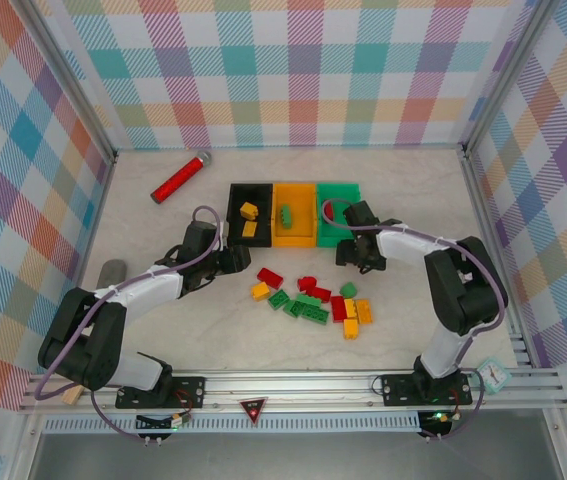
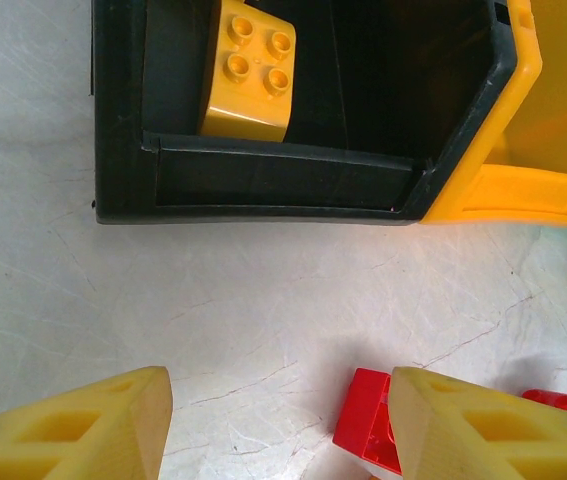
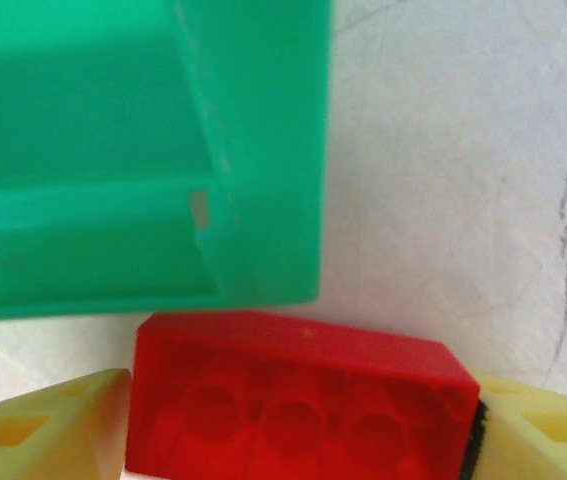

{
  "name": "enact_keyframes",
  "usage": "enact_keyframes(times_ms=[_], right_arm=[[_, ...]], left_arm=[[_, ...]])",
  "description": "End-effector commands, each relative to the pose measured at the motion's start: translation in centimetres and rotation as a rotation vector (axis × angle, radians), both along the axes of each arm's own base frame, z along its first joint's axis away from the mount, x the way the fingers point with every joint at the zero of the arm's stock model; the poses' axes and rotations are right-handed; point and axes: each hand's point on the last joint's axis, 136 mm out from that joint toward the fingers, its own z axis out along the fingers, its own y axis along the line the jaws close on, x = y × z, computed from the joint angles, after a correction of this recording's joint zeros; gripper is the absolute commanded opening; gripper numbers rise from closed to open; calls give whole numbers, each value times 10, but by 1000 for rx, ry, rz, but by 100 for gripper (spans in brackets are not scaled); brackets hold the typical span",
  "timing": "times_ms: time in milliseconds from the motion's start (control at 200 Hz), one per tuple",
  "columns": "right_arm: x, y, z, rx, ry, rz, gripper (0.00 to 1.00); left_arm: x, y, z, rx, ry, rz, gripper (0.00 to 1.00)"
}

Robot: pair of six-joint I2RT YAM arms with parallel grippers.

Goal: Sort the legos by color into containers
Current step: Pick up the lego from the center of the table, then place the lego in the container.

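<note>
Three containers stand in a row: black bin (image 1: 235, 196), orange bin (image 1: 294, 236), green bin (image 1: 339, 190). Two yellow legos (image 1: 249, 211) lie in the black bin and a green one (image 1: 287, 214) in the orange bin. Loose red, green and yellow legos (image 1: 313, 302) are scattered in front. My left gripper (image 1: 233, 258) hovers open just before the black bin (image 2: 283, 185), with a red lego (image 2: 366, 420) beside its right finger. My right gripper (image 3: 298, 420) is closing on a red lego (image 3: 293, 390), studs away from the camera, at the green bin's (image 3: 143, 150) near corner.
A long red cylinder (image 1: 180, 177) with a silver end lies at the back left. A grey object (image 1: 111, 271) sits by the left wall and a small clock (image 1: 491, 374) by the right arm's base. Metal frame rails edge the table.
</note>
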Motion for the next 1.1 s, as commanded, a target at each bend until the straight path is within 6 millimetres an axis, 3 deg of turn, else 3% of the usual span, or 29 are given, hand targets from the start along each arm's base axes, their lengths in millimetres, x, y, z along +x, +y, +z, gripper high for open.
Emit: enact_keyframes(times_ms=[0,120,410,535,735,930,1095], right_arm=[[9,2,-1,-1,-22,-8,70],[3,2,5,0,-37,3,59],[-24,-6,56,21,-121,26,58],[-25,2,84,76,-180,48,59],[15,27,119,102,-237,112,61],[71,49,116,56,-228,162,64],[88,51,109,3,-206,168,80]], left_arm=[[1,-2,2,-12,-5,-11,59],[2,-2,2,-11,-4,-10,59],[2,-3,1,-15,-4,-12,59],[1,-5,0,-22,-1,-18,59],[1,-7,-2,-31,5,-29,59],[1,-8,2,-33,-5,-37,60],[0,-7,6,-29,-17,-40,60]])
